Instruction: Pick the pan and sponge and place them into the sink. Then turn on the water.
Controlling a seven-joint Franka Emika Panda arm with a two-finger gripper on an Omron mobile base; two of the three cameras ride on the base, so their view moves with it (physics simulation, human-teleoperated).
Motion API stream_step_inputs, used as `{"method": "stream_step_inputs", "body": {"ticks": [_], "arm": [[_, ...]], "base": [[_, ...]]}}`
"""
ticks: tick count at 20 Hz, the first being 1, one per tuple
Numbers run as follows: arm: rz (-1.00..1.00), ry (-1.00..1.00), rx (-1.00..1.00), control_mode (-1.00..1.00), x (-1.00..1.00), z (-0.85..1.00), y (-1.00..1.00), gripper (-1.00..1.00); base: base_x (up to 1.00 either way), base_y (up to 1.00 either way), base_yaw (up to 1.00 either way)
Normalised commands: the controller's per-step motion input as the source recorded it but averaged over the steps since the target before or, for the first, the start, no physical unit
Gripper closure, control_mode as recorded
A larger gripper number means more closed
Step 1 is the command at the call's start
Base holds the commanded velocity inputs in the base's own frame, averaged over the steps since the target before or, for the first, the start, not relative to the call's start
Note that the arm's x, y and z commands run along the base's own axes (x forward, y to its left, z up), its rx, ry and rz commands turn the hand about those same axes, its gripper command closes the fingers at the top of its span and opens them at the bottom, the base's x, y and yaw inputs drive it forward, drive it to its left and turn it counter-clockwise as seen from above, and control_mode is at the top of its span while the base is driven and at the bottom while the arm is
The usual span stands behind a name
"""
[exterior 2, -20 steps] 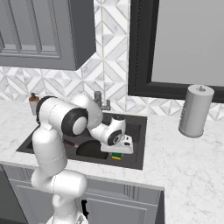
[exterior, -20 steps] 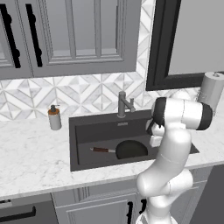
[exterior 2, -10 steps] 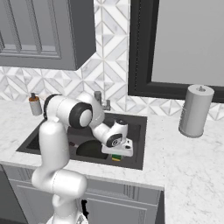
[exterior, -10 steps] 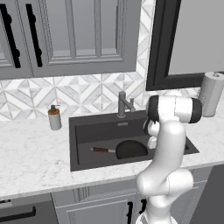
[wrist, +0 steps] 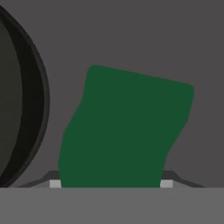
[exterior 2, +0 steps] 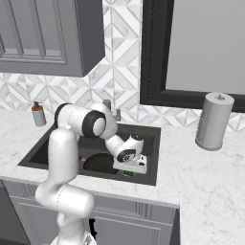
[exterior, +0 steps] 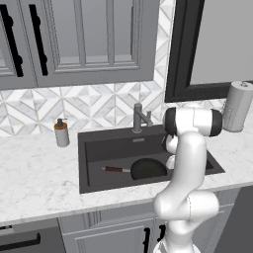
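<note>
Pan (exterior: 147,169) lies in the sink (exterior: 99,146), handle toward the soap bottle (exterior: 61,133). Sponge (wrist: 124,127) sits between the jaws, low in the sink beside the pan (green top faces the hand camera). Whether the jaws grip it or have let go, I cannot tell. Next, I judge: lift clear, reach for the faucet (exterior: 140,117).

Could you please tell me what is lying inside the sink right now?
The sink holds the pan and, beside it, the sponge under the gripper. The arm covers the right part of the sink floor.
</note>
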Motion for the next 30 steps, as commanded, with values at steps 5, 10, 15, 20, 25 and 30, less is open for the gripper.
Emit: {"method": "stream_step_inputs", "body": {"ticks": [5, 10, 15, 20, 25, 30], "arm": [[0.01, 0.0, 0.0, -1.0, 0.14, -0.03, 0.07, -1.0], [0.0, 0.0, 0.0, -1.0, 0.16, 0.02, 0.0, -1.0], [0.0, 0.0, 0.0, -1.0, 0.08, 0.06, 0.0, -1.0], [0.0, -0.08, 0.07, -1.0, 0.01, 0.79, 0.0, -1.0], [-0.02, -0.13, 0.07, -1.0, -0.01, 1.0, 0.04, -1.0], [-0.03, -0.14, 0.04, -1.0, 0.0, 1.0, 0.13, -1.0]], "base": [[0.0, 0.0, 0.0], [0.0, 0.0, 0.0], [0.0, 0.0, 0.0], [0.0, 0.0, 0.0], [0.0, 0.0, 0.0], [0.0, 0.0, 0.0]]}}
